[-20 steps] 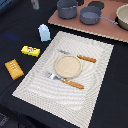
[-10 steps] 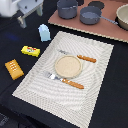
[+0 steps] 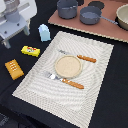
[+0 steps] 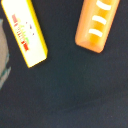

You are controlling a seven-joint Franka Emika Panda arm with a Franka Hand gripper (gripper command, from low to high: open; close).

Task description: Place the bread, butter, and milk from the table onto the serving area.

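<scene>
- Black worktop point(image 3: 115, 100) under everything; cream striped serving area point(image 3: 92, 82) in the middle of the exterior view, bearing a round tan plate point(image 3: 67, 65) flanked by orange-handled cutlery point(image 3: 76, 84).
- Seen only in the exterior view: pale blue milk point(image 3: 44, 33) upright just off the mat's far corner, on the exterior view's left; white robot arm point(image 3: 15, 20) above the worktop beyond it; brown board point(image 3: 100, 30) with grey pots point(image 3: 90, 15) at the back.
- Seen in both views: yellow butter point(image 3: 30, 50) point(image 4: 25, 32) and orange-brown bread point(image 3: 14, 69) point(image 4: 97, 25), both on the worktop at the exterior view's left, clear of the mat, well apart.
- Wrist view: both lying flat, long axes converging slightly; label and pale marks facing up.
- Pincer: visible in the exterior view, open.
</scene>
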